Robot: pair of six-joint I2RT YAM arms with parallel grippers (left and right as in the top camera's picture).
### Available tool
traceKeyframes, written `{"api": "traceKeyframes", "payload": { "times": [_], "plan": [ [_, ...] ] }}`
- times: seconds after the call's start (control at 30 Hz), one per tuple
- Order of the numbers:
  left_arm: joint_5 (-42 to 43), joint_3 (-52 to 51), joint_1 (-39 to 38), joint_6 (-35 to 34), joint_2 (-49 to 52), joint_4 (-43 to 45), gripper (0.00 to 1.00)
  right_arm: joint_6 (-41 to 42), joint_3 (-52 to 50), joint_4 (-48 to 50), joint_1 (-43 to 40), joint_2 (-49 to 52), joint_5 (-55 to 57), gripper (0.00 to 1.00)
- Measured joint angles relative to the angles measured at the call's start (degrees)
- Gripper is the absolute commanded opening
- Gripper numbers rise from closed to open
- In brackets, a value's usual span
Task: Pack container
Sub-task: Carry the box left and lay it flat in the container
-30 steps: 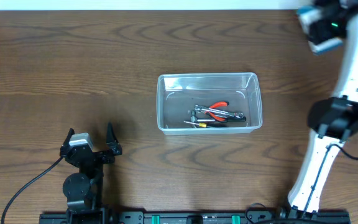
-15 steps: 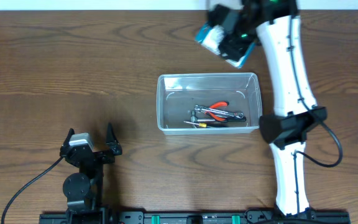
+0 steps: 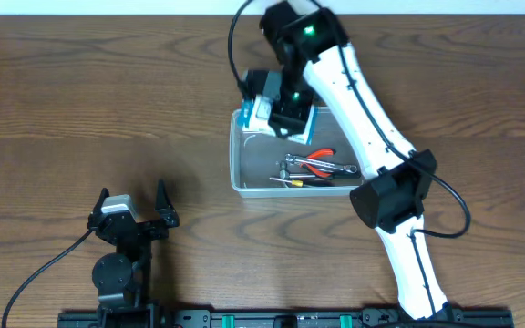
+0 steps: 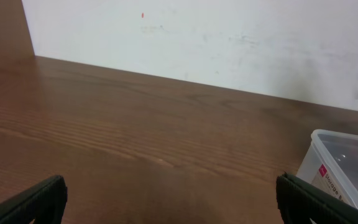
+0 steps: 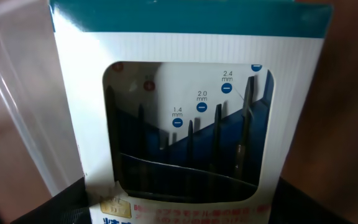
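**right claw pinches a card box over the clear tub**

my right claw (image 3: 279, 107) is pinching the box (image 3: 260, 113) between its two dark fingers, which show at the lower corners of the wrist view, one on each side of the card. the box (image 5: 188, 124) is flat white cardboard with fine ribbing and a teal band along its top edge. a rounded window is cut in its face, and behind that window stand thin dark precision drivers on a blue backing, marked 1.4, 2.0 and 2.4 mm.

the container (image 3: 236, 169) lies right beneath this claw. it is a see-through plastic tub, rectangular, with rounded corners and a raised rim. the box hangs over the corner of it nearest my claw. i cannot tell whether card touches plastic. beside the box in the wrist view, a curved stretch of the container (image 5: 14, 106) shows glossy and clear.

further inside the tub, back toward my arm's base, lie pliers (image 3: 320, 158) with red handles and a shiny metal wrench (image 3: 328, 169).

my left claw (image 3: 133, 208) is spread wide over the table (image 3: 71, 91), brown wood with long wavy grain. the container (image 4: 344, 171) sits ahead of it and off to its right, well apart.
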Motion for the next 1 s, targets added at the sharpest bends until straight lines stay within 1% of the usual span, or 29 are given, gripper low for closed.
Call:
{"api": "traceKeyframes", "payload": {
  "times": [0.1, 0.5, 0.63, 0.73, 0.93, 1.0],
  "plan": [
    [0.02, 0.0, 0.0, 0.0, 0.0, 0.0, 0.98, -0.61, -4.55, -0.09, -0.04, 0.0, -0.13, 0.69],
    [0.02, 0.0, 0.0, 0.0, 0.0, 0.0, 0.98, -3.23, -14.01, 0.2, -0.09, 0.0, -2.91, 0.68],
    [0.0, 0.0, 0.0, 0.0, 0.0, 0.0, 0.98, -4.04, -18.18, 2.4, -0.09, 0.0, -3.1, 0.69],
    [0.0, 0.0, 0.0, 0.0, 0.0, 0.0, 0.98, -4.11, -20.57, 3.91, -0.09, 0.0, -3.08, 0.72],
    [0.0, 0.0, 0.0, 0.0, 0.0, 0.0, 0.98, -4.44, -23.32, 6.56, -0.11, 0.0, -3.13, 0.86],
    [0.0, 0.0, 0.0, 0.0, 0.0, 0.0, 0.98, -4.46, -23.37, 6.88, -0.26, 0.0, -3.21, 0.89]
  ]
}}
